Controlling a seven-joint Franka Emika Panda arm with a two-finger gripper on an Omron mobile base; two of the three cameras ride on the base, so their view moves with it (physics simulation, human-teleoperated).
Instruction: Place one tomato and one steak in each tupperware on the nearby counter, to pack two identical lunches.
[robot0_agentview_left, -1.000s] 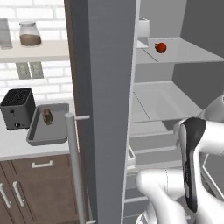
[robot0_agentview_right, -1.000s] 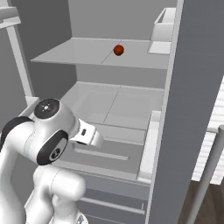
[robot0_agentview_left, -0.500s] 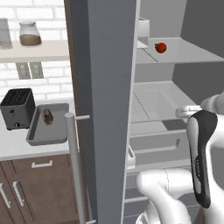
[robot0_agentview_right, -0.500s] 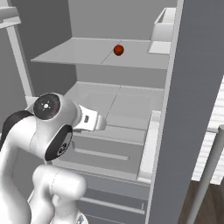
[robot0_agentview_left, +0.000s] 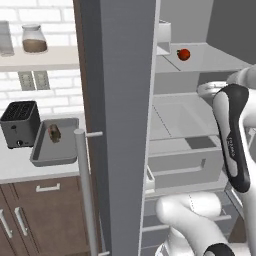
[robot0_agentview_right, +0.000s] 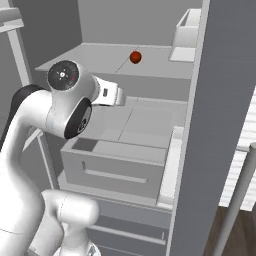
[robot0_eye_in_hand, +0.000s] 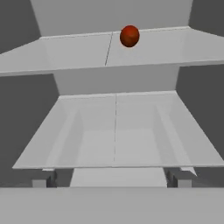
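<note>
Lunch packing, early stage: tomato (robot0_eye_in_hand: 129, 35) unpicked on fridge shelf, upper centre of hand view; gripper (robot0_eye_in_hand: 114, 178) spread wide, empty, below it; tupperware (robot0_agentview_left: 55, 141) at left on counter (robot0_agentview_left: 15, 167) holds one brown item, seemingly steak.

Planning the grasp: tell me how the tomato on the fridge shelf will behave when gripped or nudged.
The tomato looks round and sits loose on a flat shelf, so a nudge would probably roll it. Its smooth skin may slip between the fingertips; likely soft, so grip gently.
</note>
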